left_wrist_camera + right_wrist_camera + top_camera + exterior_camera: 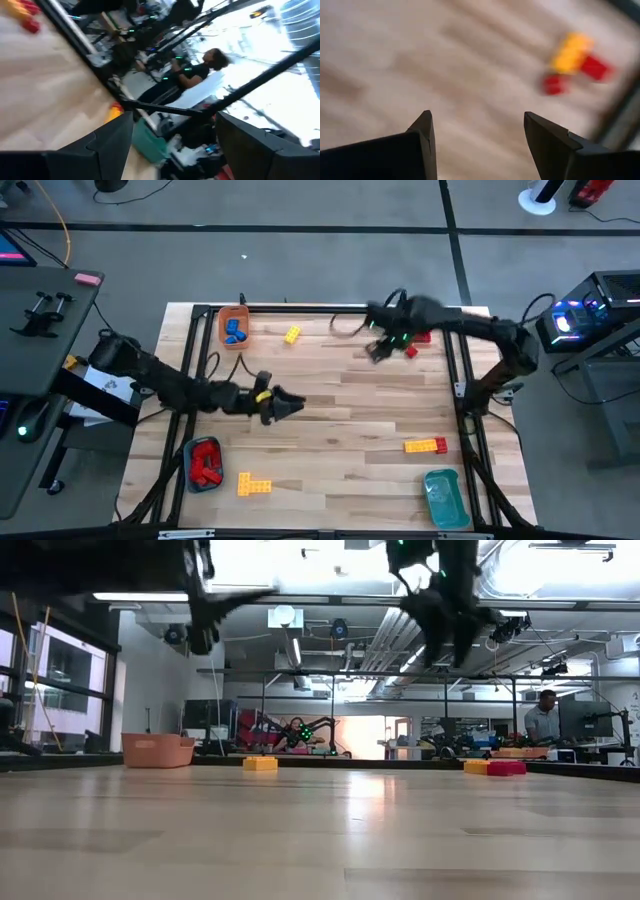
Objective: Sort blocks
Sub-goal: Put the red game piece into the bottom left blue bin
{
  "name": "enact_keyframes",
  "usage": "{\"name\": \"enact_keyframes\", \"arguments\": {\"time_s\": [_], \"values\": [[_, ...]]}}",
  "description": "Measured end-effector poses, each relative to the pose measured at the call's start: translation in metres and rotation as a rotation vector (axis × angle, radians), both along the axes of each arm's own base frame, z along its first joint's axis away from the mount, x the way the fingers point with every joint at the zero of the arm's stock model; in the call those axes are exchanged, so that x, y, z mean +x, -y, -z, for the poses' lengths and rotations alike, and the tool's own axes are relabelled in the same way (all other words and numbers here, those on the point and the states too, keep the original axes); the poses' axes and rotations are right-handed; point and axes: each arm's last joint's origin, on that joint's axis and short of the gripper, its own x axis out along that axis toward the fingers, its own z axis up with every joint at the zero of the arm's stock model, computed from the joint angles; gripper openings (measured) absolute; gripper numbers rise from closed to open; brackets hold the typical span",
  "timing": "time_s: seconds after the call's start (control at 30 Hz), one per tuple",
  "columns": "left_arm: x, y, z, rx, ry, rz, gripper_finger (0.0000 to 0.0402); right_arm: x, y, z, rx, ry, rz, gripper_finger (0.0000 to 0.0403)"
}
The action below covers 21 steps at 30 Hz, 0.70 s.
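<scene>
Sorting looks partly done: blue blocks (235, 332) fill the 11 o'clock tray (233, 312), red blocks (207, 465) the 7 o'clock tray (189, 452). Yellow block (292, 334), red-yellow rows remain on the table (340, 420). Left gripper (290, 406) and right gripper (377, 352) have fingers apart, empty.

Table (340, 420) centre open; trays at corners, blocks (425, 446) seemingly scattered near edges.

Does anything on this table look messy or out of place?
Several small plastic bricks lie loose on the wooden table: a yellow brick, a yellow-and-red row, and a yellow cluster. Nothing looks spilled or broken.
</scene>
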Motion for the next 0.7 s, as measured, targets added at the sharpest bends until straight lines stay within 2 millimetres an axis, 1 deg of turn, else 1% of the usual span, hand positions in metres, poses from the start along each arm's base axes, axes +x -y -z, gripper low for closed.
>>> {"name": "enact_keyframes", "arguments": {"time_s": [0.1, 0.2, 0.23, 0.3, 0.37, 0.43, 0.5, 0.53, 0.6, 0.7], "values": [[0.004, -0.023, -0.004, 0.053, -0.08, -0.051, 0.0268, -0.024, 0.043, 0.0, -0.02, -0.067, 0.059, 0.0189], [0.01, -0.048, -0.013, 0.147, -0.188, -0.098, 0.0268, -0.045, 0.082, 0.007, -0.013, -0.031, 0.084, 0.0189], [0.012, -0.058, -0.017, 0.18, -0.227, -0.111, 0.0268, -0.053, 0.094, 0.014, 0.008, -0.004, 0.099, 0.0189], [0.018, -0.078, -0.027, 0.242, -0.291, -0.122, 0.0268, -0.072, 0.115, 0.034, 0.056, 0.039, 0.133, 0.0189], [0.022, -0.098, -0.04, 0.293, -0.336, -0.142, 0.0268, -0.09, 0.131, 0.055, 0.114, 0.111, 0.149, 0.0189], [0.024, -0.117, -0.053, 0.312, -0.364, -0.187, 0.0268, -0.108, 0.139, 0.073, 0.196, 0.185, 0.171, 0.0189], [0.024, -0.133, -0.064, 0.343, -0.375, -0.237, 0.0268, -0.12, 0.144, 0.084, 0.234, 0.24, 0.163, 0.0189], [0.023, -0.14, -0.07, 0.368, -0.368, -0.261, 0.0268, -0.126, 0.146, 0.088, 0.229, 0.236, 0.163, 0.0189], [0.021, -0.154, -0.08, 0.408, -0.358, -0.312, 0.0268, -0.137, 0.148, 0.093, 0.214, 0.173, 0.185, 0.0189], [0.016, -0.172, -0.089, 0.428, -0.357, -0.38, 0.0268, -0.148, 0.153, 0.094, 0.155, 0.089, 0.219, 0.0189]]}}
